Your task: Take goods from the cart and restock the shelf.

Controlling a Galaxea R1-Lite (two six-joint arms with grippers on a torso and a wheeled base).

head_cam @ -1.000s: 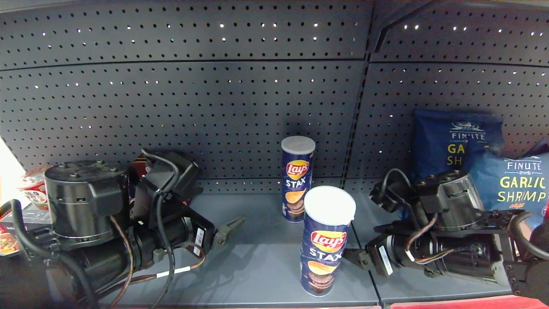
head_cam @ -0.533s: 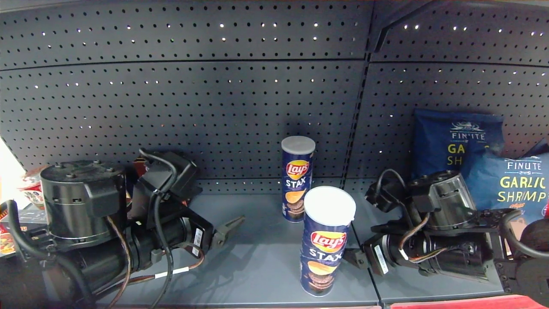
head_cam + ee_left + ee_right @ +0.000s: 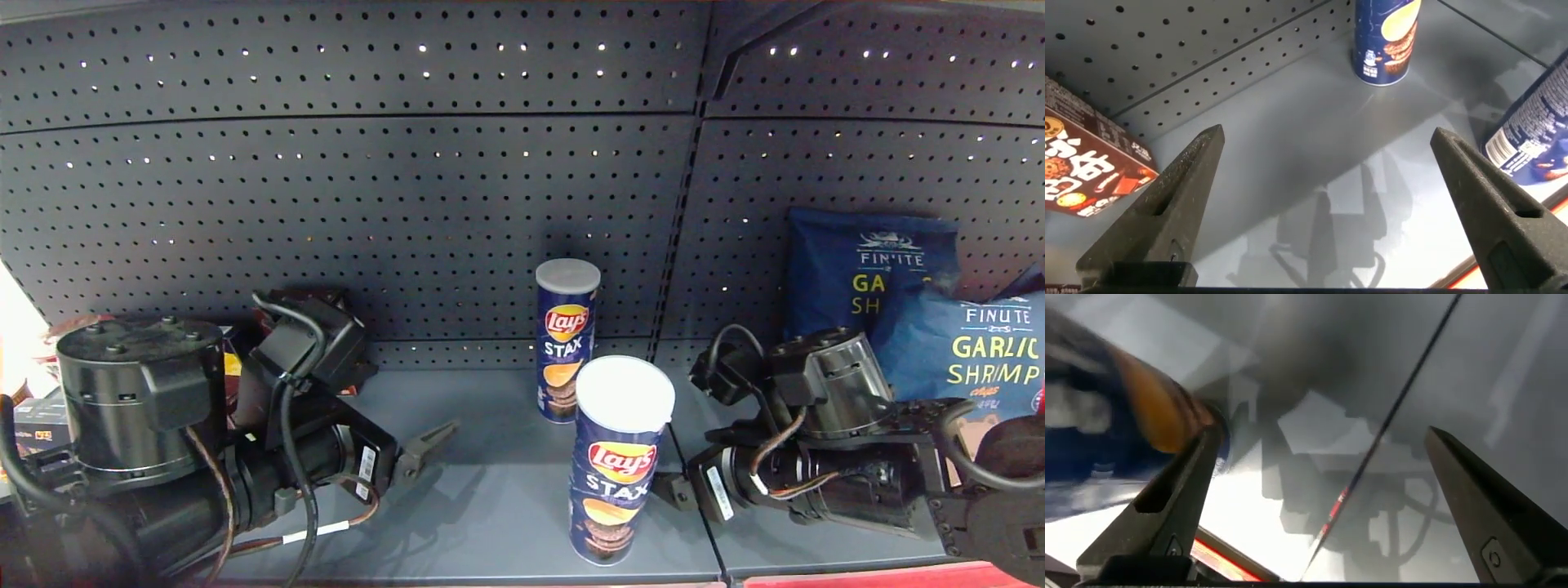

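Right pincer [image 3: 1323, 434] agape beside front can [image 3: 620, 465]

A blue snack bag [image 3: 857, 261] is leaning against the perforated back panel [image 3: 367, 204] at the far right; a second blue bag [image 3: 976, 347] is overlapping its front. A brown box [image 3: 1086, 167] is sitting at the left, close to the panel.

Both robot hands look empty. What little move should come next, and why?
Probably draw the right gripper straight back from the front can, which stands upright on the shelf. It and the left gripper are open and empty, so fetching more goods seems next.
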